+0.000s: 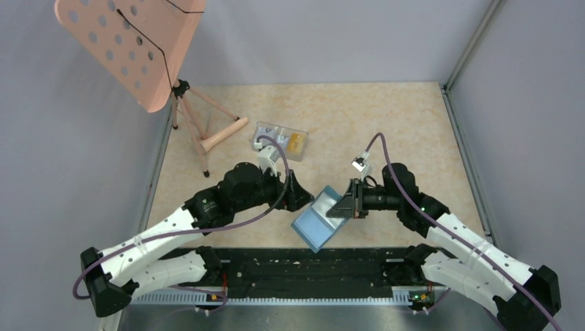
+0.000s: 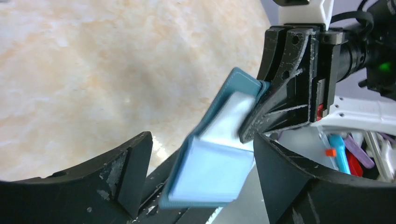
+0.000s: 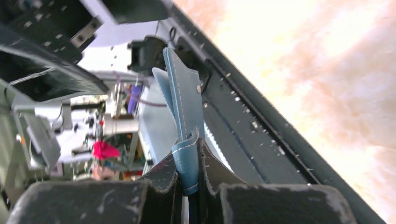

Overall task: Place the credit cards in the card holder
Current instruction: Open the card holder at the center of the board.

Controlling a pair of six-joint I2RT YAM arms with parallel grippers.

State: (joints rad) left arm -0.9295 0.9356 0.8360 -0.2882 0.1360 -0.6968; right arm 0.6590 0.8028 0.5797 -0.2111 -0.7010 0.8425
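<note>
Overhead, one teal-blue folding card holder [image 1: 319, 222] hung open above the near edge of the beige marbled surface [image 1: 386, 124]. Its long axis ran diagonally from upper right to lower left, and its lighter blue inside faced up. The right gripper [image 1: 339, 207] was clamped on its upper right end. The left gripper [image 1: 301, 196] sat just beside the holder's upper left side. Farther back stood one clear plastic compartment box [image 1: 276, 131] with one orange-yellow credit card [image 1: 295, 143] visible inside; any other cards there were too small to count. One pink perforated music stand [image 1: 131, 48] stood at the far left.

From the left wrist, the left gripper [image 2: 201, 140] had its two fingers [image 2: 126, 172] spread wide apart, with the card holder [image 2: 210, 172] between them and held by neither. The holder slanted from upper right down to lower left, with its pale pocketed face towards the camera. The right gripper [image 2: 250, 130] pinched its upper right edge. Whether the whitish patch by that grip was a card or a pocket could not be told.

From the right wrist, the right gripper [image 3: 189, 163] was closed tight on a stitched edge of the card holder [image 3: 180, 93]. The holder rose edge-on away from the fingers, its leaves slightly parted and a small snap stud showing. The surface [image 3: 336, 70] lay to the right.
</note>
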